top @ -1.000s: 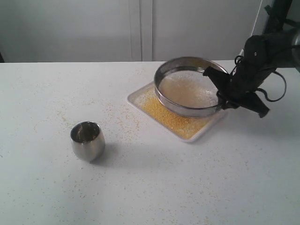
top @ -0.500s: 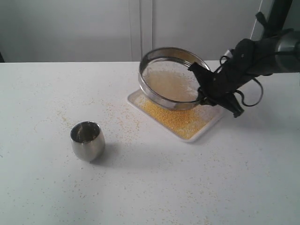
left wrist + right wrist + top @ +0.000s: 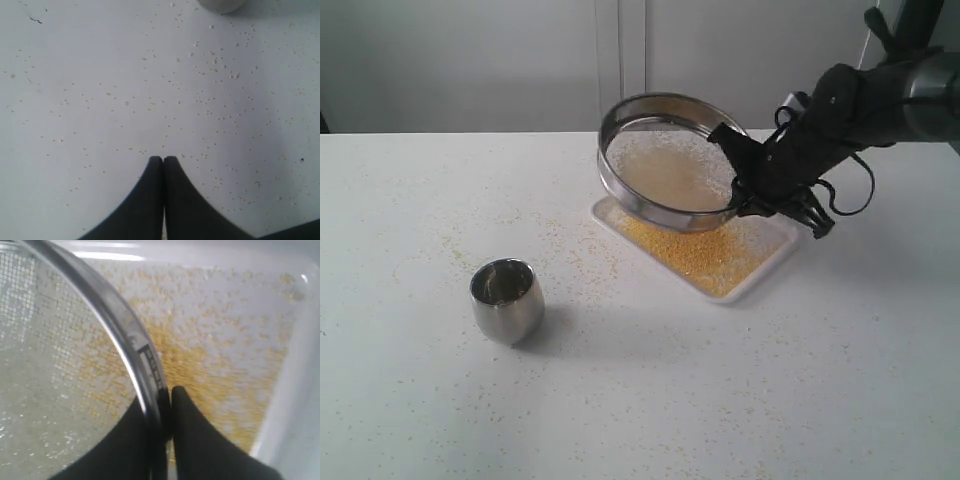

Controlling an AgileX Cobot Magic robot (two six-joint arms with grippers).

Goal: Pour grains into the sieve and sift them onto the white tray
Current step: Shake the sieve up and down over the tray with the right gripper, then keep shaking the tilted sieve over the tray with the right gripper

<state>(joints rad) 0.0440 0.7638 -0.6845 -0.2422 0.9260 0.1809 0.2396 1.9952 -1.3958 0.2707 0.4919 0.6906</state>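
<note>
- My R gripper (image 3: 738, 192) clamps the sieve (image 3: 660, 165) rim, fingers either side.
- Sieve: steel wall, grey mesh w/ pale bits, tilted above white tray (image 3: 765, 277).
- Yellow grains (image 3: 685, 250) lie on tray.
- Vs 1 s ago: sieve further left, higher.
- L gripper (image 3: 163, 161) pinched closed.

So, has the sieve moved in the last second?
Yes. Gripped by the right end effector, the sieve has shifted left and slightly higher against the white tray, which has stayed put.
</note>
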